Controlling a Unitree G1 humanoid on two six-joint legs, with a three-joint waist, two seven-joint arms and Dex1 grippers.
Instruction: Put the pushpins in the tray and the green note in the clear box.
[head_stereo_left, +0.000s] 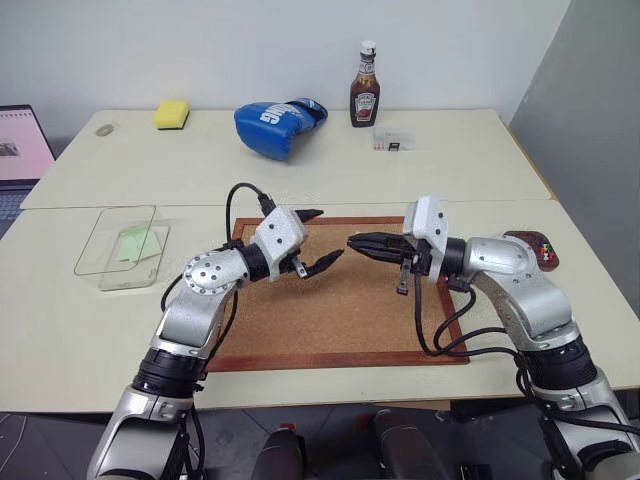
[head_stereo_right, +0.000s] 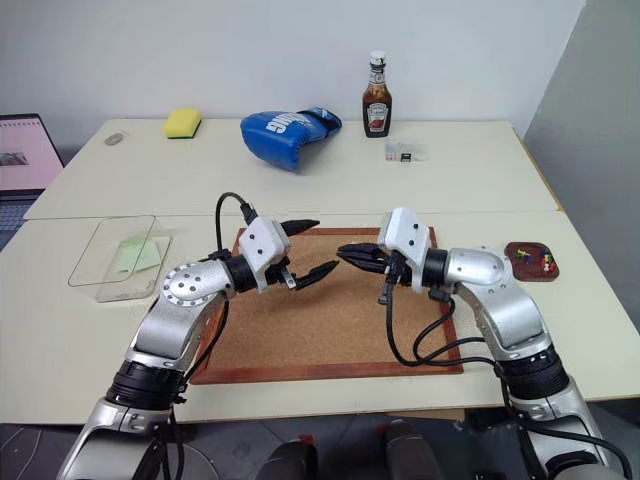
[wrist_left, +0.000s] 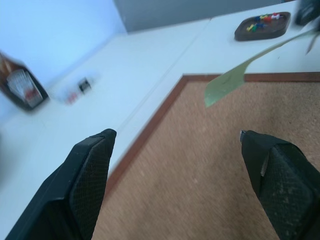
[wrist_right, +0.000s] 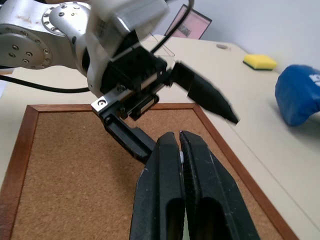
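Right gripper (head_stereo_left: 352, 243) is clenched on the green note (wrist_left: 227, 82) – seen edge-on over the corkboard (wrist_left: 200, 175) from the left wrist, hardly made out from the head. Left gripper (head_stereo_left: 328, 234) is spread, released. Pushpins (wrist_left: 262, 21) are seen in the tray (wrist_left: 240, 35) – another green sheet (head_stereo_left: 138, 243) in the clear box (head_stereo_left: 100, 240).

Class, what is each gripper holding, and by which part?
The right gripper pinches a thin pale green paper note by one end; the open left gripper holds nothing.
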